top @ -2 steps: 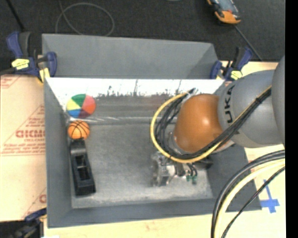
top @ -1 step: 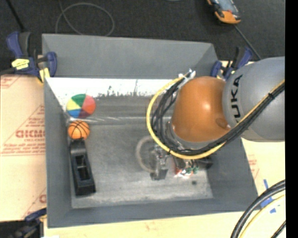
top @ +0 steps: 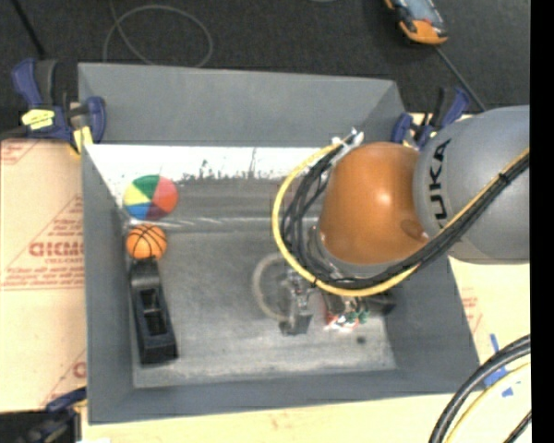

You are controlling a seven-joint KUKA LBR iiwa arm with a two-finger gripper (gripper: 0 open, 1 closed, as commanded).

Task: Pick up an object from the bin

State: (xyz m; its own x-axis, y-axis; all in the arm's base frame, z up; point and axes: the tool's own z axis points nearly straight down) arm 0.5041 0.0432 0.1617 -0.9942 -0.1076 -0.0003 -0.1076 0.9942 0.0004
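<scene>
The arm has its gripper [top: 296,319] low in the bin [top: 231,340], close to the floor, right of the middle and toward the near wall. I'd say this is the reaching-down step of the pick: nothing is lifted yet and I can see nothing held. From where I stand, the wrist's orange cover [top: 369,206] and its loop of cables [top: 291,210] hang over much of the tool, so I cannot tell whether the gripper is open or closed.

The nearest thing is a little red, green and white piece [top: 347,317], lying on the floor just to the right of the gripper and partly tucked under the wrist. It looks small, low and irregular, too small for me to say what it is. On the gripper's left there is a faint pale ring [top: 263,284] on the floor. It may be a clear object or only a mark.

Everything else lies well apart along the left side. A ball in coloured segments [top: 150,197] sits at the far left corner. A small orange basketball [top: 147,243] lies just nearer than that, and a long black boxy thing [top: 153,317] lies nearer still, against the left wall.

If the little piece is the target, the next move seems to call for a small shift to the right to get it between the jaws, a firm close, and then a straight lift. A thing that small and flat could easily slip out or be pushed aside.
</scene>
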